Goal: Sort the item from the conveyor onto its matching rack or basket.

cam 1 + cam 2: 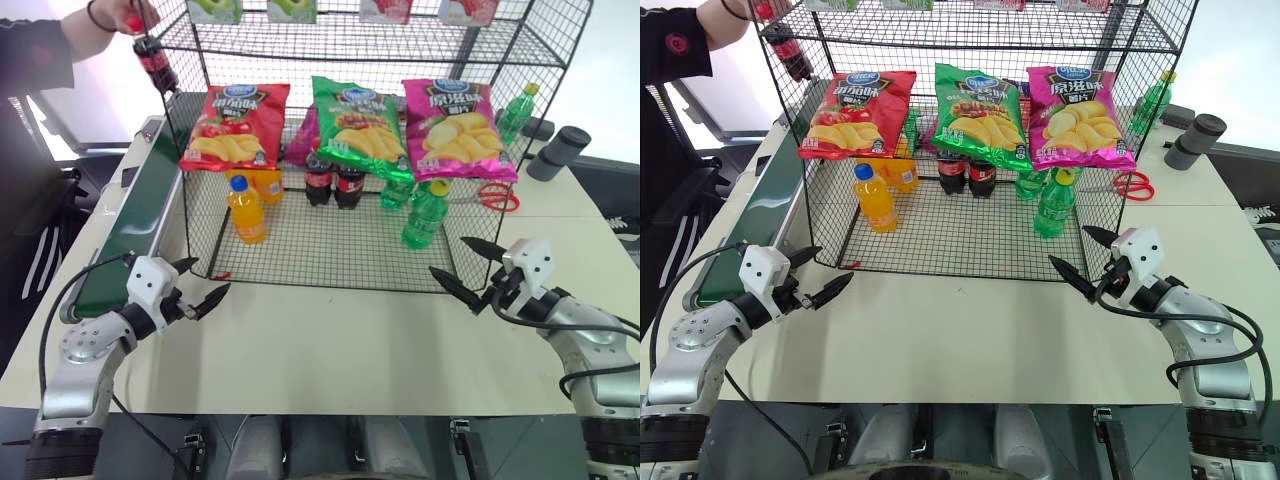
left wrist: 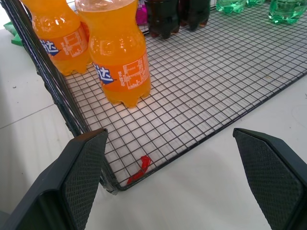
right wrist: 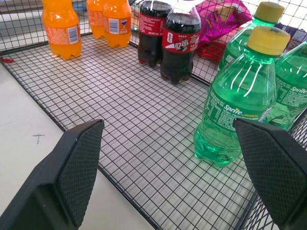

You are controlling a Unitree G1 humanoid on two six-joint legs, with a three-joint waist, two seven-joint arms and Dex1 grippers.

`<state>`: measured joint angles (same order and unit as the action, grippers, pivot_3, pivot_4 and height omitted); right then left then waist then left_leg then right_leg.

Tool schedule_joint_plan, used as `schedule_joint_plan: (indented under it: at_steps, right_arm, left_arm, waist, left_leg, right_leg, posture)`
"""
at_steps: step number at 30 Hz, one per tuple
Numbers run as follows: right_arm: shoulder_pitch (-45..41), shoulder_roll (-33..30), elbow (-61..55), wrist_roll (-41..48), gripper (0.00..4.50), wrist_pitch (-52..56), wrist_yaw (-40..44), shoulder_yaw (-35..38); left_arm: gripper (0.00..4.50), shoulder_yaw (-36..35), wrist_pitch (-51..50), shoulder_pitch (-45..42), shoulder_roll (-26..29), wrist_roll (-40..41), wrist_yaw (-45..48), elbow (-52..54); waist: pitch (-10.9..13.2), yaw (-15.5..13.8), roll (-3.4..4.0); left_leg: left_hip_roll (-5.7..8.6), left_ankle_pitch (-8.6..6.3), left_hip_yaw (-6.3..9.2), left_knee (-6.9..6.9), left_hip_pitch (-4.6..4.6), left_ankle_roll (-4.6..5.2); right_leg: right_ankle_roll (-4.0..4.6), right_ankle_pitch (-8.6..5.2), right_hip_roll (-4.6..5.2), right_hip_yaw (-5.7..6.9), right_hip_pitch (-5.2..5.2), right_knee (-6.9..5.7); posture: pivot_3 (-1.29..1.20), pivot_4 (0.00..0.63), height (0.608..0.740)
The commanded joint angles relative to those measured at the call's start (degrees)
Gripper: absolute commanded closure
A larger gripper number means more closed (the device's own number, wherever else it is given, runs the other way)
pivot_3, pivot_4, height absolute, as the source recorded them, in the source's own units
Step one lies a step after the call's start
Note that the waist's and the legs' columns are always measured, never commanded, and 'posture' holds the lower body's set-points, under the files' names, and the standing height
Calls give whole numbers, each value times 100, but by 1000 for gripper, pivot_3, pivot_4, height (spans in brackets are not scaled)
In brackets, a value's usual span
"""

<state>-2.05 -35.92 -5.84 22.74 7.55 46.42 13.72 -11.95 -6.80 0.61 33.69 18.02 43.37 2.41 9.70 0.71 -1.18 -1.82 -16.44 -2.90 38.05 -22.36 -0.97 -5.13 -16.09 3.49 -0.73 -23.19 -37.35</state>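
While a person's hand (image 1: pixel 120 15) holds the cola bottle (image 1: pixel 155 60) above the conveyor (image 1: pixel 130 225) at 10 o'clock, both our grippers, left (image 1: pixel 196 292) & right (image 1: pixel 462 270), hang released, empty; we risk toppling it w/ a rushed grab.

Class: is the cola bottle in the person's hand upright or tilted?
Tilted. The cola bottle hangs by its cap from the hand, base slanting toward the rack.

Cola bottle (image 1: pixel 155 58): small, dark liquid, red cap and label, tilted, held aloft by a person's hand (image 1: pixel 133 14) above the conveyor's far end. Conveyor (image 1: pixel 135 218): dark green belt, grey frame, beside the rack. Rack (image 1: pixel 330 245): black wire grid, tiered, on the desk (image 1: pixel 330 340).
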Motion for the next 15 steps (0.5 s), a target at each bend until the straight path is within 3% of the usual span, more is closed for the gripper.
schedule_joint_plan:
  at_steps: [1,15]
  right_arm:
    - [6,-15,-255,84,22,33,-10,59]
    - [-117,9,-112,50,22,8,47,1]
  left_arm:
    - [0,-111,25,-17,35,-23,-98,-3]
    - [0,-282,-179,188,29,170,-168,298]
  waist:
    - [0,-1,0]
    - [0,7,0]
  left_leg:
    - [0,0,0,0,0,0]
    - [-1,0,0,0,0,0]
  right_leg:
    - [0,0,0,0,0,0]
    - [0,0,0,-1,0,0]
  posture:
    - [0,150,740]
    - [0,150,740]
